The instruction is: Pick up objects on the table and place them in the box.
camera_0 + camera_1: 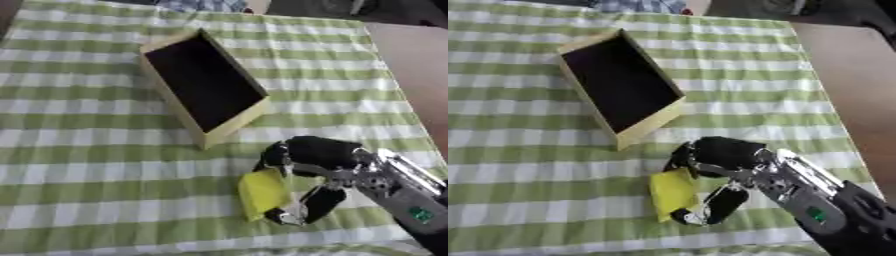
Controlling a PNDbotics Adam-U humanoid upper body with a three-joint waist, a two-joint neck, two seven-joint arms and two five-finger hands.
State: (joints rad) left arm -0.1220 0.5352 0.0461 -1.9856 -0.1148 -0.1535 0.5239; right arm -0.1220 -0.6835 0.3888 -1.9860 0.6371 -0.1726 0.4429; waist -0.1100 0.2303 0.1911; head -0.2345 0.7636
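Right hand (319, 152) in from the lower right corner, black fingers and thumb curled round a yellow object (262, 192), thick and block-like, pinched along its right edge. Fingers (278, 155) over the top edge of the yellow object, thumb (319, 204) down at its lower right corner. Cannot tell whether the yellow object lies on the cloth or sits just above it. Silver wrist and dark forearm trailing back from the hand toward the bottom right, a small green mark showing on the forearm. Up and to the left of the hand, close by but not touching: the box (203, 142), a pale wooden tray with a dark inside, long and narrow, lying askew, its near corner pointing down toward the fingers. Nothing visible inside the box but the dark floor. Beneath it all, green-and-white checked tablecloth (87, 165) spreading left of the hand and far beyond it. Beyond the cloth's right edge, off to the hand's upper right, a bare brown surface (420, 75). Left hand nowhere in either view.
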